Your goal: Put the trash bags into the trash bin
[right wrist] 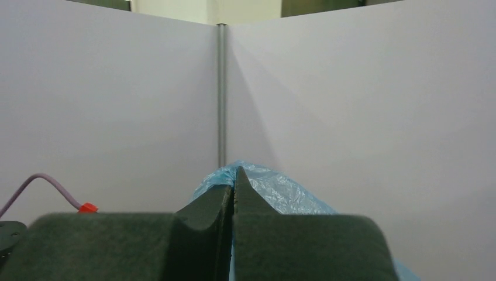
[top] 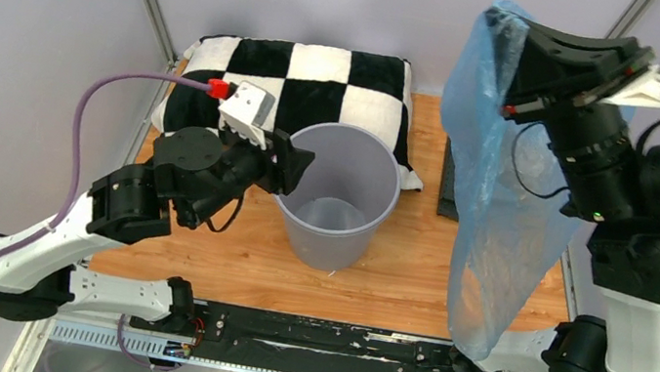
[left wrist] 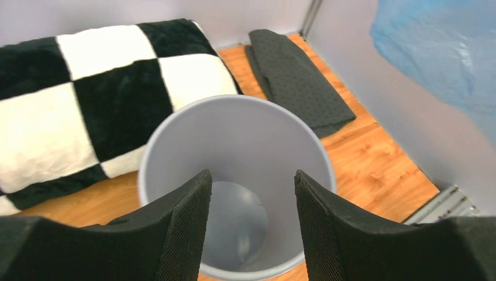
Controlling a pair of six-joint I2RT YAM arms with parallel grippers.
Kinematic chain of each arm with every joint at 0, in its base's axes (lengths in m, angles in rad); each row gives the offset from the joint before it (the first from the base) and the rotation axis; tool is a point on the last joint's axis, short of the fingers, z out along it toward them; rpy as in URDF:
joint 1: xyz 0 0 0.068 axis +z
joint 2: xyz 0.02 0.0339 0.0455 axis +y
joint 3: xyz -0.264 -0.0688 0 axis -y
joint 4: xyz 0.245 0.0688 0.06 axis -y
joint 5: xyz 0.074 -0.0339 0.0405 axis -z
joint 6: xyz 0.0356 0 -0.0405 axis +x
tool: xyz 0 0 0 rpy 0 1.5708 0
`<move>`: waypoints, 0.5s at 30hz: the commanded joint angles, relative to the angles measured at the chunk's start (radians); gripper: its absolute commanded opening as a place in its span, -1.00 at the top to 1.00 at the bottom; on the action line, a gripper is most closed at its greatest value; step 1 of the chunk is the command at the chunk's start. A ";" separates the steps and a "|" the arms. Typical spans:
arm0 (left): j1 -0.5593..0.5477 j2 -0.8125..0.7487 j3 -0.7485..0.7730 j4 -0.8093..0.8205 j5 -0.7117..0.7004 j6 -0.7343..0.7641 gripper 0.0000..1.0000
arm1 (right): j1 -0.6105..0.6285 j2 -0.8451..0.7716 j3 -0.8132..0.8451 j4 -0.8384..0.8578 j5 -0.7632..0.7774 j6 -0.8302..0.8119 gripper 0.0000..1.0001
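Note:
A round light-grey trash bin [top: 338, 197] stands upright on the wooden table, in front of the pillow; its inside [left wrist: 234, 175] holds nothing. My left gripper [top: 295, 165] hovers at the bin's left rim, open, its fingers [left wrist: 187, 228] apart over the mouth and holding nothing [left wrist: 251, 205]. High at the right, my right gripper [top: 502, 54] is shut on the top edge of the translucent light-blue trash bag [top: 500, 211], which hangs down almost to the table's front edge. The crinkled bag top [right wrist: 269, 187] shows just past the shut fingertips [right wrist: 234, 184].
A black-and-white checkered pillow [top: 323, 76] lies behind the bin. A dark grey dotted mat [left wrist: 295, 76] lies on the wood to the bin's right, partly behind the hanging bag. Grey walls with metal posts enclose the table on three sides.

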 commanded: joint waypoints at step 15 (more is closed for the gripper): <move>0.008 -0.218 -0.116 -0.022 -0.178 0.059 -0.19 | 0.024 0.212 0.095 0.277 -0.296 0.406 1.00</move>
